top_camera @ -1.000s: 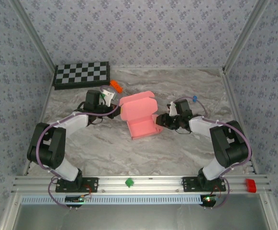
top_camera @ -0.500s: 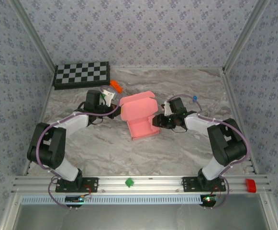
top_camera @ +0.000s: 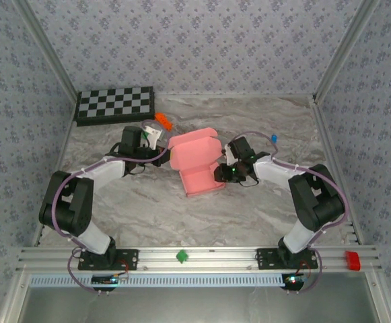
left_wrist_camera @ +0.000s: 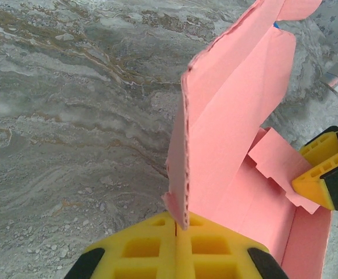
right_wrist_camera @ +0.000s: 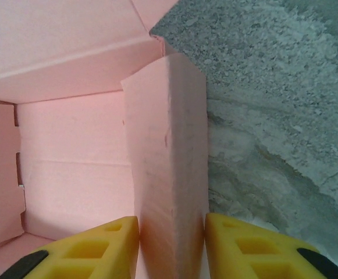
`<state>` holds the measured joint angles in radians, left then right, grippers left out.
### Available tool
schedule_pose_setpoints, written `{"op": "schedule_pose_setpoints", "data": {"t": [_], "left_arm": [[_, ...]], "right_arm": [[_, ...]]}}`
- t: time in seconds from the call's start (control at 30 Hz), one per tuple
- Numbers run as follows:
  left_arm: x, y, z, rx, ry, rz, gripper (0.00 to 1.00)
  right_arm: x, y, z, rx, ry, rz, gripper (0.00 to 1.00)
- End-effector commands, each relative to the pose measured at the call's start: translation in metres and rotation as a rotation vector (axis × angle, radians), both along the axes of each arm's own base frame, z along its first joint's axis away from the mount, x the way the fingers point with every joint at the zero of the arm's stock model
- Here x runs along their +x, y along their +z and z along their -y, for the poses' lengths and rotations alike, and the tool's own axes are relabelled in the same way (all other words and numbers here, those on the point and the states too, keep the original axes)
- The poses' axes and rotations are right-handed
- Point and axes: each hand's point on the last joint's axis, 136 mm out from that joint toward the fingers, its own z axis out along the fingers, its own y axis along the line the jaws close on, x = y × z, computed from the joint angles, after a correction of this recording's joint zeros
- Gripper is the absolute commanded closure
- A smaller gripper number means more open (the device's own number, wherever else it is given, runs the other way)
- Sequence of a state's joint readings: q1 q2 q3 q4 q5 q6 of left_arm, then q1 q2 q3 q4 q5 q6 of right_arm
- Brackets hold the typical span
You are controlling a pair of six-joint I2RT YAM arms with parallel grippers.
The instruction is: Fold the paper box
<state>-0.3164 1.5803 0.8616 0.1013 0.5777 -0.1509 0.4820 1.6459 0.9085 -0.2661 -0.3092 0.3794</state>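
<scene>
The paper box (top_camera: pixel 196 165) sits half-folded mid-frame on the marble desk (top_camera: pixel 249 208), with its lid flap standing up. On its left edge the left claw (left_wrist_camera: pixel 180 235) is pressed tight on the flap, and the right claw (right_wrist_camera: pixel 171 232) is closing around the right side wall. Loads of bare desk below it, a checkerboard (top_camera: pixel 114 104) upper left, and patterned walls (top_camera: pixel 202 40) all round.

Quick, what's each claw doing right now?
left gripper: closed on a raised flap of the paper box.
right gripper: closing around the box's side wall.
</scene>
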Motion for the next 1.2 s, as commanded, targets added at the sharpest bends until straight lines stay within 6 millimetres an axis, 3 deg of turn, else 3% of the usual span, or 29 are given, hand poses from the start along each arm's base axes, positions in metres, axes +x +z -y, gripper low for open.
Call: {"op": "schedule_pose_setpoints", "data": {"t": [0.0, 1.17], "left_arm": [[0.003, -0.006, 0.001, 0.018, 0.006, -0.028, 1.0], [0.005, -0.002, 0.008, -0.013, -0.021, -0.003, 1.0]], "right_arm": [[-0.002, -0.003, 0.006, -0.076, 0.019, -0.006, 0.65], [0.004, -0.023, 0.018, -0.374, 0.032, 0.056, 0.79]]}}
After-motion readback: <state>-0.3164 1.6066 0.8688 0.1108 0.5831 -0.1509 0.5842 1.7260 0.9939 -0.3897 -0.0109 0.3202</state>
